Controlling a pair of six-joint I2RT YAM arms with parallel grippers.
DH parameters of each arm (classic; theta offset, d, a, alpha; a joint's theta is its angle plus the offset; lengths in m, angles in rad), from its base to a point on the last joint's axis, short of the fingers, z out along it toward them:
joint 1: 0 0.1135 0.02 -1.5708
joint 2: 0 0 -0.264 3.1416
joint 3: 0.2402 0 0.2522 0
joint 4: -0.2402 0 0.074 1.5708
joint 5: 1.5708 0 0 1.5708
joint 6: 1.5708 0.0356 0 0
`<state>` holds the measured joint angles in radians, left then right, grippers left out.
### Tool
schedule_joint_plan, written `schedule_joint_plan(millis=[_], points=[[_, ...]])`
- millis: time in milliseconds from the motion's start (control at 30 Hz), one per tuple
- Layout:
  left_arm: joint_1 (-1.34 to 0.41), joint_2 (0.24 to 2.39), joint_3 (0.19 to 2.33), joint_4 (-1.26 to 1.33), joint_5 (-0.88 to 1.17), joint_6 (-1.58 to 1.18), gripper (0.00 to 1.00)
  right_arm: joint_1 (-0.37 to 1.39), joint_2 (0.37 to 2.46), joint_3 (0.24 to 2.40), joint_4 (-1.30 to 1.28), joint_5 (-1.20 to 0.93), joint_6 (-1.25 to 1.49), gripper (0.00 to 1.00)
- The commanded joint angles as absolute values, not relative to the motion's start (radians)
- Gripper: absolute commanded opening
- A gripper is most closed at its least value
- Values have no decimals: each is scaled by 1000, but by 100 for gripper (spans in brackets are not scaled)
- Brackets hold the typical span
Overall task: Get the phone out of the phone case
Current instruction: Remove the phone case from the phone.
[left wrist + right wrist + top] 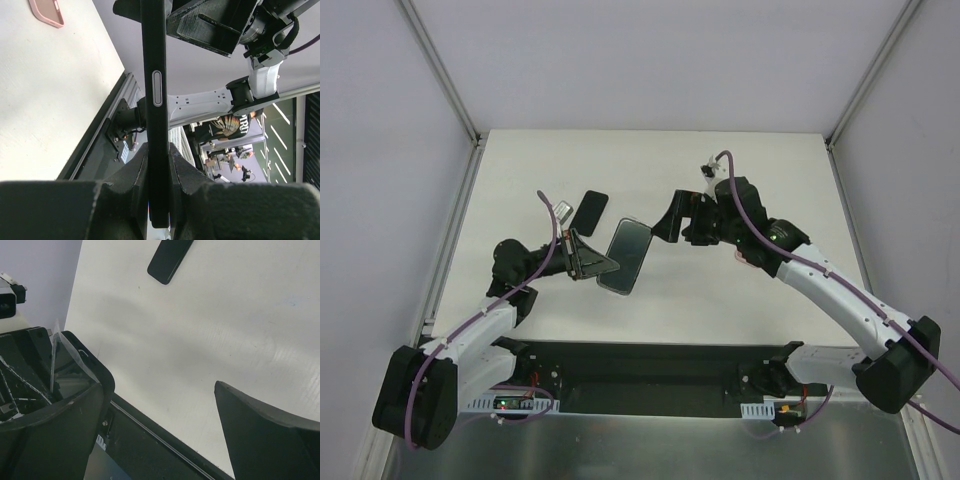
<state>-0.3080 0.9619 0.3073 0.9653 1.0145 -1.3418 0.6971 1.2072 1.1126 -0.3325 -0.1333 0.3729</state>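
Over white table [720,180], left jaws clamp phone [625,258]; right jaws gape wide, empty.

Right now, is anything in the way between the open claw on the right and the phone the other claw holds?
Nothing visible does. The open right gripper hangs just beside the phone, with only open air between them. The left gripper clamps the phone's other side.

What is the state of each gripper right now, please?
Left gripper: shut on the phone, gripped by its edge.
Right gripper: open, holding nothing.
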Motion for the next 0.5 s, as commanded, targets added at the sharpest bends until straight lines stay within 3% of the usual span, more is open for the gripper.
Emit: schedule_joint_plan(millis=[0, 267, 467], points=[[-314, 919, 310, 1062, 1029, -1321, 0, 693, 1212, 1161, -364, -87, 344, 93], [-316, 917, 318, 1061, 1023, -1319, 0, 693, 1216, 1134, -377, -72, 347, 72], [-316, 907, 325, 1057, 1019, -1322, 0, 709, 1224, 1111, -335, -103, 351, 71]])
